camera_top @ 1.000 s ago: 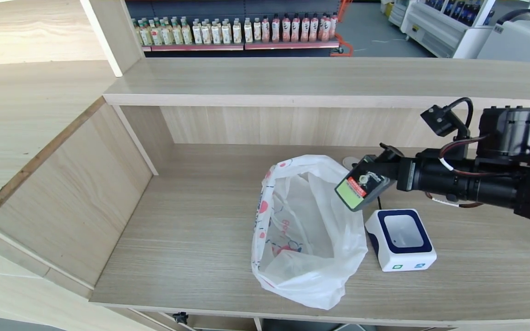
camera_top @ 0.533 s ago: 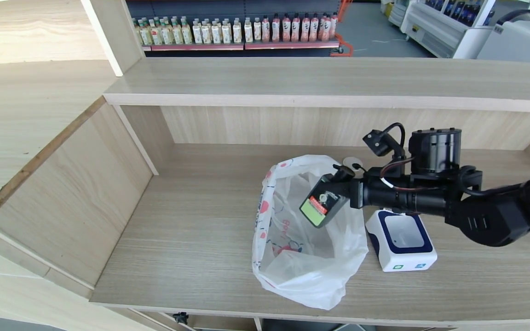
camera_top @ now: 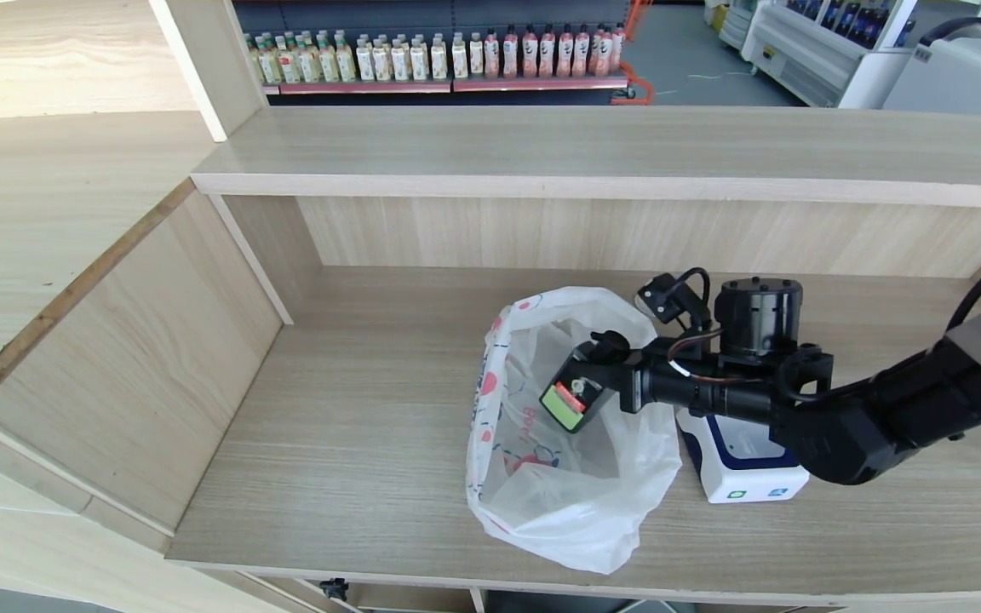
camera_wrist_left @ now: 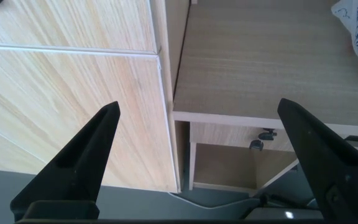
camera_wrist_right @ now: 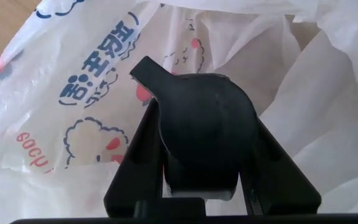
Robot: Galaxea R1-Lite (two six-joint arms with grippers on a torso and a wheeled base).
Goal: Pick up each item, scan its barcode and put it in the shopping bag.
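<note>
The left gripper (camera_wrist_left: pixel 197 155) is seen spread wide and empty, near the counter's (camera_wrist_left: pixel 260 62) front edge. Over the shopping bag's (camera_top: pixel 576 519) open mouth, a dark container (camera_top: pixel 573 398) with a green label is clenched by the right gripper (camera_top: pixel 597 375), just beside the scanner (camera_top: pixel 750 481).

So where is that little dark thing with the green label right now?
In the head view, the dark item is held in the right gripper over the open mouth of the shopping bag, just left of the white scanner.
</note>
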